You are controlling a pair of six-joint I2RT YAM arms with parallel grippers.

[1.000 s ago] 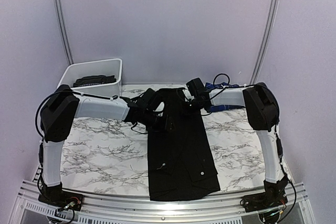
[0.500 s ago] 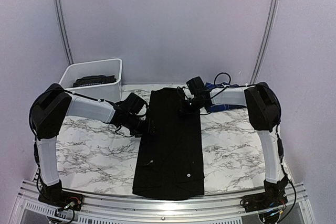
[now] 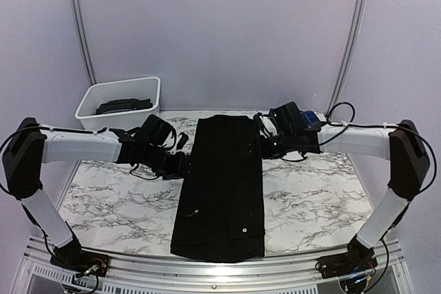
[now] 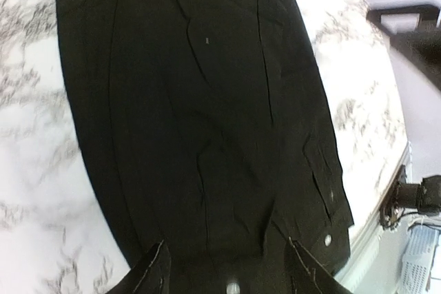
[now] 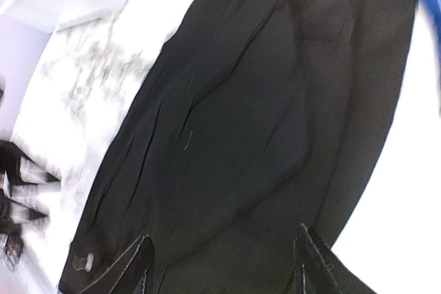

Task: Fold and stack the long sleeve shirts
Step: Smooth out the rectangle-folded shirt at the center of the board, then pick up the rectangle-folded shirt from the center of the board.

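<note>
One plain black long-sleeved cloth shirt [image 3: 220,191] lay folded into a long strip down the middle of one white marble-patterned table [image 3: 117,201]. One blue shirt [image 3: 311,118] showed only as a scrap at the far right. One white plastic bin [image 3: 131,119] sat at the far left. Two arms flanked the black shirt. The left gripper [image 3: 183,164] and right gripper [image 3: 266,144] both had fingers spread, holding nothing. Pale lilac walls [image 3: 220,32] enclosed the table.
</note>
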